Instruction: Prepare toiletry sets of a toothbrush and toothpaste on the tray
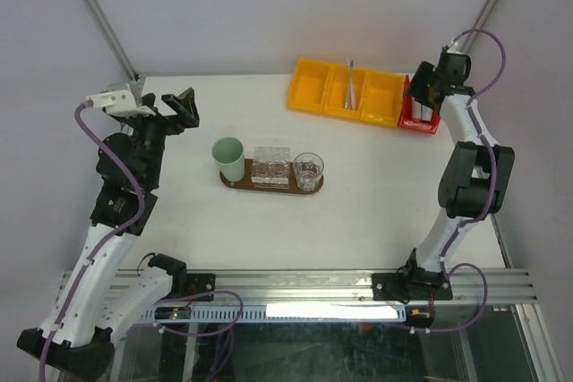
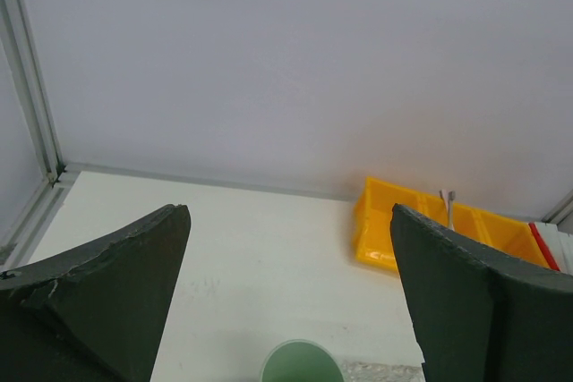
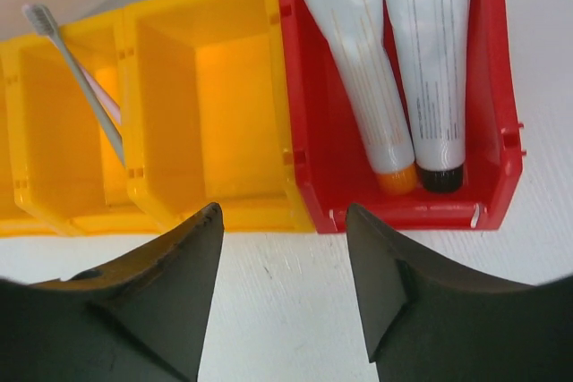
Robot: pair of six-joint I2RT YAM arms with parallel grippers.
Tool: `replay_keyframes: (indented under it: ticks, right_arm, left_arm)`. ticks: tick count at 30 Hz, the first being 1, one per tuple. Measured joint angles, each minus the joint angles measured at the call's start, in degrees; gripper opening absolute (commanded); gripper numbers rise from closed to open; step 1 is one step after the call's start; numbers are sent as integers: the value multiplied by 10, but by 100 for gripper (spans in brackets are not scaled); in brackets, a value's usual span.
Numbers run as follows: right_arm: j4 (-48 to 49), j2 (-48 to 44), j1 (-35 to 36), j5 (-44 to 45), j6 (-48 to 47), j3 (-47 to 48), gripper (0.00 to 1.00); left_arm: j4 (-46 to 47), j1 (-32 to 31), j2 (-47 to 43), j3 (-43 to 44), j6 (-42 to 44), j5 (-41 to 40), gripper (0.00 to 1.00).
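Right gripper (image 3: 285, 221) hangs partly open and empty just short of the red plastic bin (image 3: 309, 114) holding two white squeeze tubes (image 3: 354, 60) — a slim pale toothbrush (image 3: 89, 96) leans in the yellow divided bin (image 3: 233, 60) beside it. Left gripper (image 2: 288, 221) gapes wide, empty, over the white tabletop (image 2: 251, 248). Only the overhead view shows the dark-brown oval wooden tray (image 1: 269, 189) — bearing a mint-green cup (image 1: 229, 157) and clear glasses (image 1: 308, 170).

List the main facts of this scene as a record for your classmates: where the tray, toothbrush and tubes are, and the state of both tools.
tray: mid-table, carrying a mint-green cup and clear glasses; no brush or tube visible on it
toothbrush: leaning in a yellow bin compartment
tubes: two, side by side in the red bin
left tool: open, empty, above the table near the cup
right tool: open, empty, at the red bin's edge
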Motion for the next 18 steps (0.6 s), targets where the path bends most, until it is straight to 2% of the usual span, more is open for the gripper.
replay_keyframes:
  ticks: [3,12,15,18]
  right_arm:
    - [-11,32,-1,3,-2,44,53]
    - [-31,144,-7,34,-28,147,51]
    - [-44,180,-8,42,-33,165,42]
    - [-43,198,-9,47,-45,190,38]
  left_arm:
    - [0,0,1,0,0,0,99]
    - [1,0,5,0,0,1,99]
    - [1,0,5,0,0,1,99]
    - [1,0,6,0,0,2,99]
